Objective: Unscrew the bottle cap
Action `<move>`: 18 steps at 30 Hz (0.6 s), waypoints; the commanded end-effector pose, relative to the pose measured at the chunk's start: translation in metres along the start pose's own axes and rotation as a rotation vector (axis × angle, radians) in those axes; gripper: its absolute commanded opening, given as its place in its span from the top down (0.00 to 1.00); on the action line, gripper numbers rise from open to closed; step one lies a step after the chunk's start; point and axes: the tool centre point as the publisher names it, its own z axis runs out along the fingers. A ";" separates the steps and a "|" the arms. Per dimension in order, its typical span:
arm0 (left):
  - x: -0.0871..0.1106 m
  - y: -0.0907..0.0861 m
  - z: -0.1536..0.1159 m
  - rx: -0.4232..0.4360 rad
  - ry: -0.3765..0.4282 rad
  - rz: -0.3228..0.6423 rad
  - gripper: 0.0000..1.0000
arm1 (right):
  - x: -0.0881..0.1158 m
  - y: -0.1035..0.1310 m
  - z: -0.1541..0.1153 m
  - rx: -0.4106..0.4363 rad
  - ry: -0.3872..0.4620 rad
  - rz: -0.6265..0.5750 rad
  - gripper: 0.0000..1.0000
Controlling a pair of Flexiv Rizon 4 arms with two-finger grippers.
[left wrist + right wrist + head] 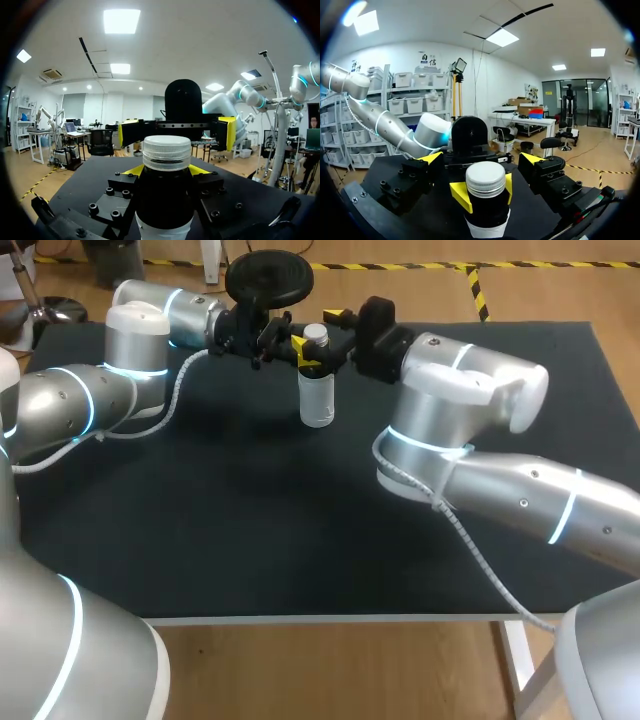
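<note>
Looking over a matt black table (pixel 200 540), flat and plain. Finding the bottle (pixel 317 400) standing upright toward the far middle of it, base apparently resting on that surface. Judging it light and probably empty: clear, thin-walled plastic, cylindrical and smooth, likely denting or slipping under a hard squeeze on the body. Taking the stiffer neck as the better hold, and seeing the left gripper (pixel 167 171) pinching exactly there, yellow tips pressing in from both sides just under the cap (pixel 166 152). Reading that cap as hard white plastic, round and flat-topped, finely ribbed around the rim, so offering good purchase for a twist. Seeing the right gripper (pixel 481 159) spread wide, tips flanking the cap without touching it. Expecting to need a firm, level squeeze on the ribs, guarding against tipping or spinning so light a bottle.
</note>
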 end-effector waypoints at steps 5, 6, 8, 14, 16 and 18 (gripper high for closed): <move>-0.002 0.000 0.000 -0.001 0.004 0.000 1.00 | -0.002 -0.002 0.002 -0.003 0.008 0.007 0.73; -0.002 0.000 0.000 -0.001 0.004 0.000 1.00 | -0.002 -0.002 0.002 -0.003 0.009 0.008 0.86; -0.002 0.000 0.000 -0.001 0.004 0.000 1.00 | -0.002 -0.003 0.003 -0.003 0.011 0.009 1.00; -0.002 0.000 0.000 -0.001 0.004 0.000 1.00 | -0.002 -0.004 0.002 -0.005 0.020 0.014 1.00; -0.002 0.000 0.000 -0.001 0.004 0.000 1.00 | -0.002 -0.004 0.002 -0.008 0.033 0.017 1.00; -0.002 0.000 0.000 -0.001 0.004 0.000 1.00 | -0.002 -0.005 0.002 -0.014 0.054 0.029 1.00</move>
